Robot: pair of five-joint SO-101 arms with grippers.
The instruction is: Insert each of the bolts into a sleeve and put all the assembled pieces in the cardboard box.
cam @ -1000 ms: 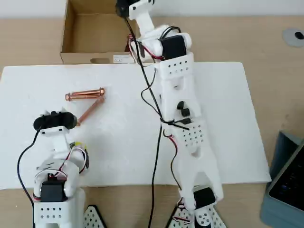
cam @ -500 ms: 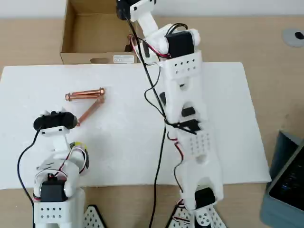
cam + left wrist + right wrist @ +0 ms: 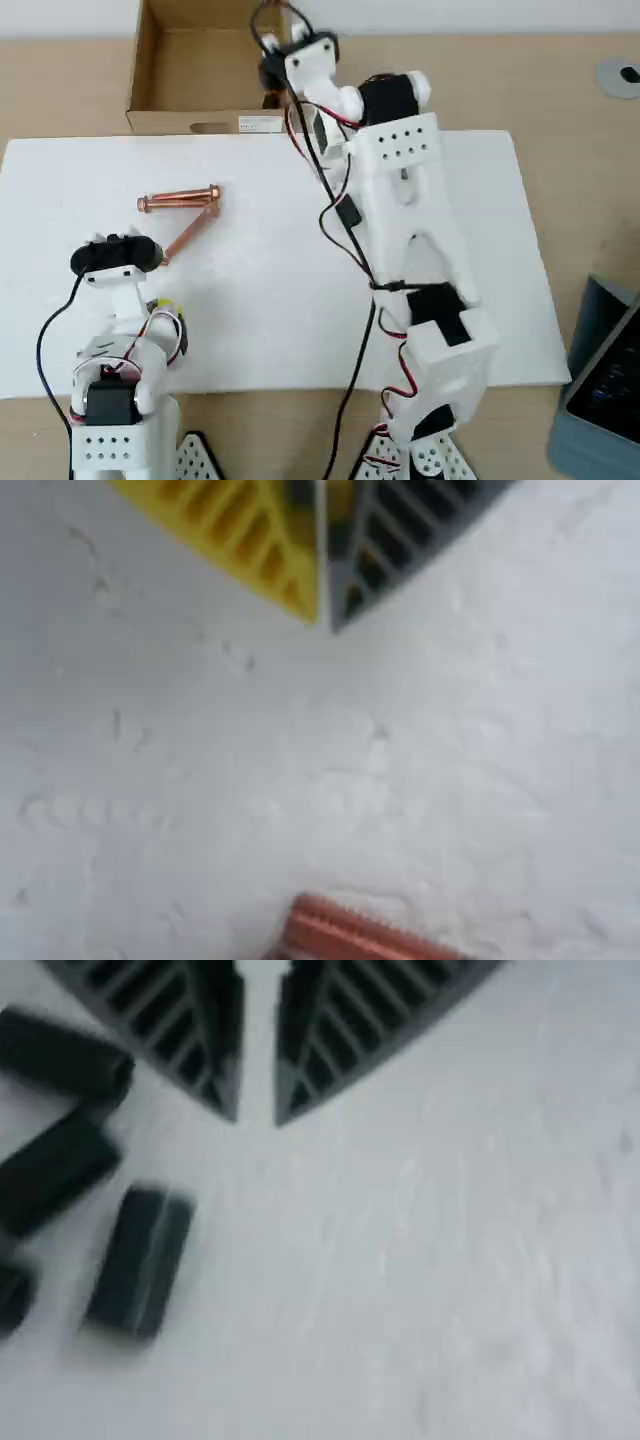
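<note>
Three copper bolts lie on the white foam mat (image 3: 250, 300), two nearly level (image 3: 180, 198) and one slanted (image 3: 190, 235), nearly touching. My left gripper (image 3: 322, 615) is shut with nothing in it, its yellow and dark fingers meeting just above the mat, and a bolt's threaded end (image 3: 350, 935) is close by. The left arm's head (image 3: 115, 255) sits beside the slanted bolt's lower tip. My right gripper (image 3: 258, 1110) has only a thin gap between its dark fingers and holds nothing. Several black sleeves (image 3: 140, 1260) lie on the mat beside it. The right arm's head (image 3: 303, 60) is at the cardboard box's (image 3: 150, 60) near right corner.
The right arm's long white body (image 3: 410, 220) crosses the middle of the mat, with black cables hanging off it. A grey case (image 3: 605, 385) sits at the right edge and a round grey disc (image 3: 618, 77) on the wooden table at the far right.
The right arm has folded back: its head drew away from over the box toward the box's near corner, and its lower links swung right. The left arm and all three bolts stayed put.
</note>
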